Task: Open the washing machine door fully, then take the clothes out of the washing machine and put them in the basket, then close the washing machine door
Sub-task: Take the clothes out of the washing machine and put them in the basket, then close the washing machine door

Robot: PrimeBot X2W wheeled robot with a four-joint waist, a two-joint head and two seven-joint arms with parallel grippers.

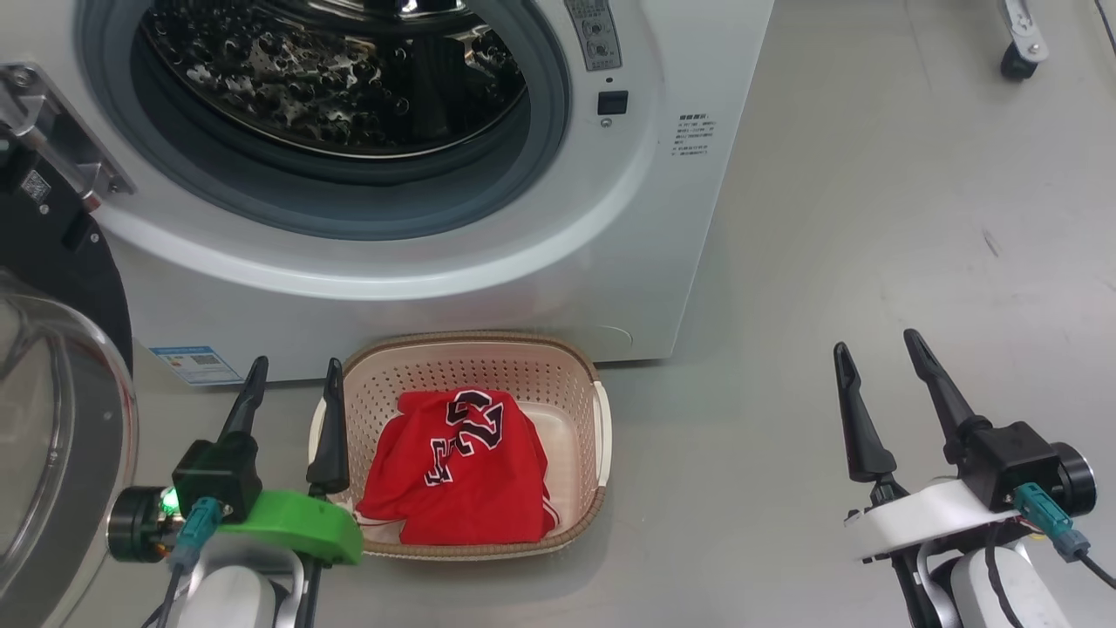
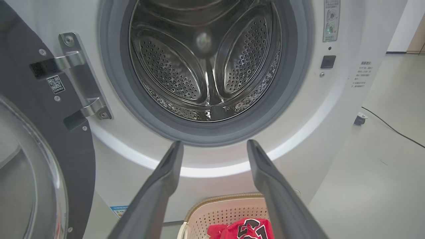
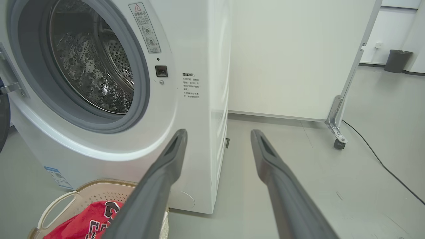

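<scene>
The white washing machine stands ahead with its grey-gasketed mouth uncovered, and its steel drum holds nothing I can see. Its door hangs swung out at the left, black rim and clear glass bowl toward me. On the floor in front sits the cream basket with the red "23" clothes lying in it. My left gripper is open, its right finger over the basket's left rim. My right gripper is open over bare floor to the right of the machine.
Grey floor spreads to the right of the machine. A white partition on a castor foot stands beyond it, with a black cable trailing across the floor. A dark bin sits in the far corner.
</scene>
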